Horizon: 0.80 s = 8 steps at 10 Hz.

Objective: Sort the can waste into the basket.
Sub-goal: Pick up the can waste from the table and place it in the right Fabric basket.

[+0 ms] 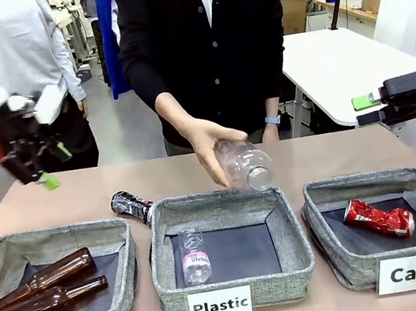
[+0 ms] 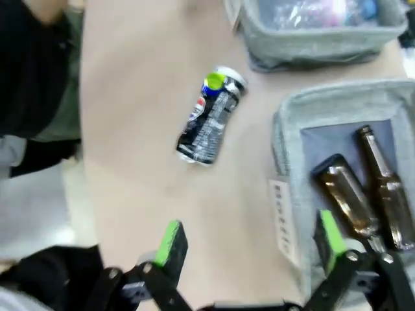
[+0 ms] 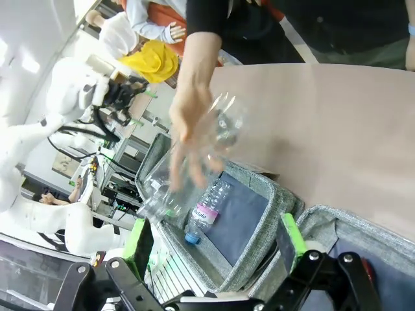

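Front view first: looks like we're halfway. The red can is lying in the Can basket over at 4 o'clock, while the black can is out on the table, just beside the back-left corner of the Plastic bin. The left gripper hangs at 9 o'clock with jaws spread and nothing in them. The right gripper at 3 o'clock is spread and empty too. A person's hand holds a clear bottle over the Plastic bin's far rim. The white tags read "Bottle", "Plastic" and "Can"; the small bottle in the middle bin has a pinkish label I can't read. In the left wrist view, the left gripper is wide apart, with the black can at roughly 11 o'clock from it, well clear of the fingers. Its blue-white print is too blurry to read. The Bottle bin with the brown bottles sits at 3 o'clock. My guess is the next move is dropping onto that can, pinching across its crushed body, then hauling it past the person's hand to the far bin. In the right wrist view, the right gripper is spread and empty, with the hand and clear bottle at 12 o'clock.
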Each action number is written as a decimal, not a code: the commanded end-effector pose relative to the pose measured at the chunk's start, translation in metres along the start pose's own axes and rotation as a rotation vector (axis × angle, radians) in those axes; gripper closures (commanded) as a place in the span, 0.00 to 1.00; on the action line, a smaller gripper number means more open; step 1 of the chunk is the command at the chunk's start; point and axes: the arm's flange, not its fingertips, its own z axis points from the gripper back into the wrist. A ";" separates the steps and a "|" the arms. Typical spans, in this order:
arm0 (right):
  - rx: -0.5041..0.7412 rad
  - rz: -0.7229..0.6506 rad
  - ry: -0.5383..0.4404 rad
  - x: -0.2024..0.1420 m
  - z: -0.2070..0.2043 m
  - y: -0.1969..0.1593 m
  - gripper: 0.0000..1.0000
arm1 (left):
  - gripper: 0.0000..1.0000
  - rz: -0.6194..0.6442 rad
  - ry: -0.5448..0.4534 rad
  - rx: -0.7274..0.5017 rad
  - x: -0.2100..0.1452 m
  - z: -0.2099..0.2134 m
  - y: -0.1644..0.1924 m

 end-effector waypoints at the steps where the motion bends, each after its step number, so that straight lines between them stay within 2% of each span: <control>1: 0.009 0.005 -0.007 0.001 0.001 0.001 0.00 | 0.00 -0.056 0.054 -0.096 0.008 -0.003 0.038; 3: 0.009 0.005 -0.007 0.001 0.001 0.001 0.00 | 0.00 -0.148 -0.012 -0.166 0.017 -0.027 0.045; 5: 0.009 0.005 -0.007 0.001 0.001 0.001 0.00 | 0.00 -0.155 -0.094 -0.144 0.016 -0.034 0.015; 6: 0.009 0.005 -0.007 0.001 0.001 0.001 0.00 | 0.00 -0.146 -0.085 -0.095 0.007 -0.025 -0.014; 8: 0.009 0.005 -0.007 0.001 0.001 0.001 0.00 | 0.00 -0.116 -0.090 -0.017 -0.031 0.005 -0.097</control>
